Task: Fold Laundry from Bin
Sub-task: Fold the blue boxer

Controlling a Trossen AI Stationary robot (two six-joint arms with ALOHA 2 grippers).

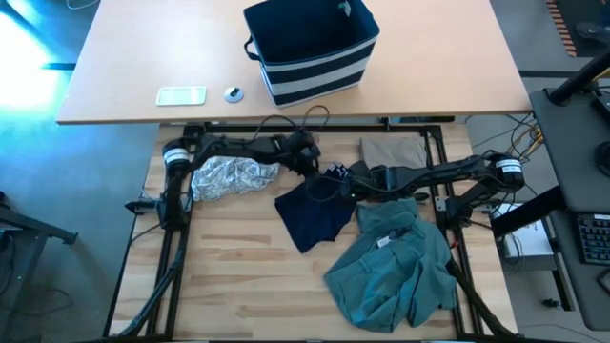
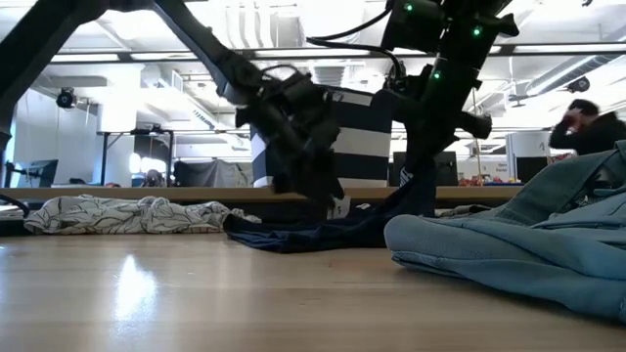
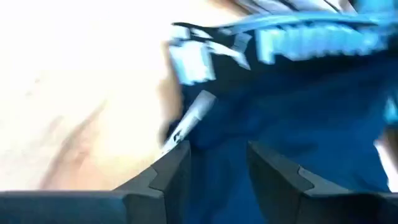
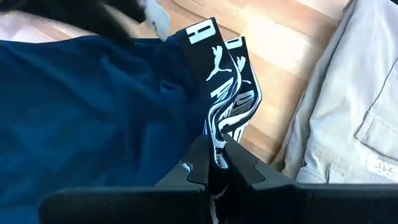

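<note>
A: Why does the right gripper [image 4: 216,163] pinch the navy garment's [image 1: 313,217] waistband?
B: Likely to hold that edge up off the table [image 1: 238,276] for folding. Its fingers are clamped on the printed band.
A: And the left gripper [image 3: 217,167]?
B: Fingers parted over the same fabric, holding nothing. The bin [image 1: 313,50] sits behind.

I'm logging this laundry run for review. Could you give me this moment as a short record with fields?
bin: navy striped bin on the far table, apart from the clothes
navy garment: navy garment lying mid-table, waistband lifted
right gripper: right gripper shut on the navy garment's printed waistband
left gripper: left gripper over the same garment, jaws parted
teal garment: teal garment crumpled, near right
tan garment: tan garment flat, far right
patterned garment: patterned garment bunched, left
</note>
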